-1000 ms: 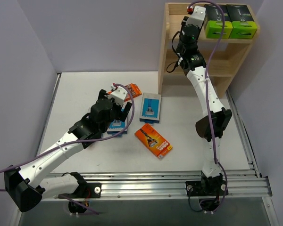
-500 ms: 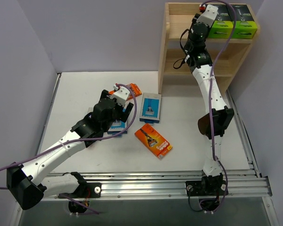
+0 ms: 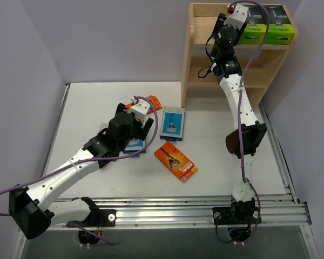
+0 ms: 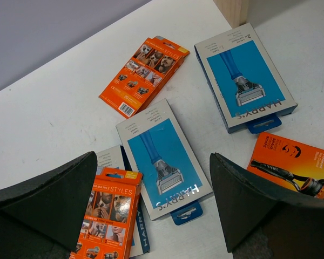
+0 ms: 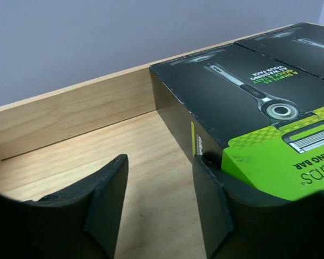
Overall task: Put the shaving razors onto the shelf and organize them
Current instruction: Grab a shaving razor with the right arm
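Two black shaving razor boxes with lime-green ends (image 3: 254, 25) (image 3: 279, 24) lie side by side on the wooden shelf's (image 3: 188, 59) top tier. My right gripper (image 5: 156, 162) is open over that tier's bare wood (image 5: 70, 145). Nothing sits between its fingers, and the right finger touches the left side of the nearer black box (image 5: 232, 97). My left gripper (image 4: 153, 156) hangs wide open above the table's razors. Under it lie a light-blue card (image 4: 163, 156) and an orange pack (image 4: 108, 216) that rests on another blue card (image 4: 130, 229).
More packs lie on the white table: an orange one (image 4: 144, 75), a light-blue one (image 4: 244, 75) near the shelf's foot, and an orange one (image 3: 176, 161) nearer the front. The shelf's low back rail (image 5: 70, 116) runs just beyond my right fingers. Its lower tier (image 3: 248, 73) holds nothing visible.
My right gripper has shifted right and deeper along the top tier, up against the nearer black box, and its jaws have parted. The left arm has edged slightly toward the shelf.
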You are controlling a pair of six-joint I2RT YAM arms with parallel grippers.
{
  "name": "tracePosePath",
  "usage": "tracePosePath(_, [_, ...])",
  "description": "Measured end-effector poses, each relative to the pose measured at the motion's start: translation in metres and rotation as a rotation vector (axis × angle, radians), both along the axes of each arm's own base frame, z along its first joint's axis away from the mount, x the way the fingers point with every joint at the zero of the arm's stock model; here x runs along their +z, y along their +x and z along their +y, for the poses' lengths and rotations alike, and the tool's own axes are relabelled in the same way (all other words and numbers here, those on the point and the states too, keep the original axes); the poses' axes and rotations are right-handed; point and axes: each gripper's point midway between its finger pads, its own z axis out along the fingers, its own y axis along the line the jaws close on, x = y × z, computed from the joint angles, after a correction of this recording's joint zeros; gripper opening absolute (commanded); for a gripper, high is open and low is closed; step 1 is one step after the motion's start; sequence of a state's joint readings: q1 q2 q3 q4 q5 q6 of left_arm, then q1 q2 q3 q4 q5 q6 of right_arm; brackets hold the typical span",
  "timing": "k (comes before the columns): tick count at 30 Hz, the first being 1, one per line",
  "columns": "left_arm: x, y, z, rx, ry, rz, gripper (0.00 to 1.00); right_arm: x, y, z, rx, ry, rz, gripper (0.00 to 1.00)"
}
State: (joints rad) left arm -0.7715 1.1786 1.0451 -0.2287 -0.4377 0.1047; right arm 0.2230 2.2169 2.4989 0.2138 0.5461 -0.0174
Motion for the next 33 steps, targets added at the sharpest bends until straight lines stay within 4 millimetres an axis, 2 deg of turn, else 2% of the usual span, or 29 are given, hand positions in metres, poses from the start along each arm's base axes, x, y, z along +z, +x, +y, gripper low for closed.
tracePosePath(3, [0.0,0.0,0.0,0.001,0.0,0.0,0.94,0.001,0.002,0.006,0.027,-0.008,-0.008,0.54])
tracePosePath(16, [0.0,0.001,0.002,0.01,0.004,-0.003,0.94,-0.003,-0.006,0.018,0.085,-0.054,0.009,0.48])
tracePosePath(23, [0.001,0.001,0.005,0.023,0.009,-0.009,0.94,0.004,-0.017,0.041,0.145,-0.061,0.007,0.48])
tracePosePath(28, [0.008,0.0,0.009,0.034,0.005,-0.026,0.94,0.017,-0.034,0.051,0.172,-0.061,-0.003,0.48])
tracePosePath(33, [0.015,-0.001,0.015,0.051,-0.001,-0.046,0.94,0.037,-0.067,0.055,0.199,-0.062,-0.018,0.48])
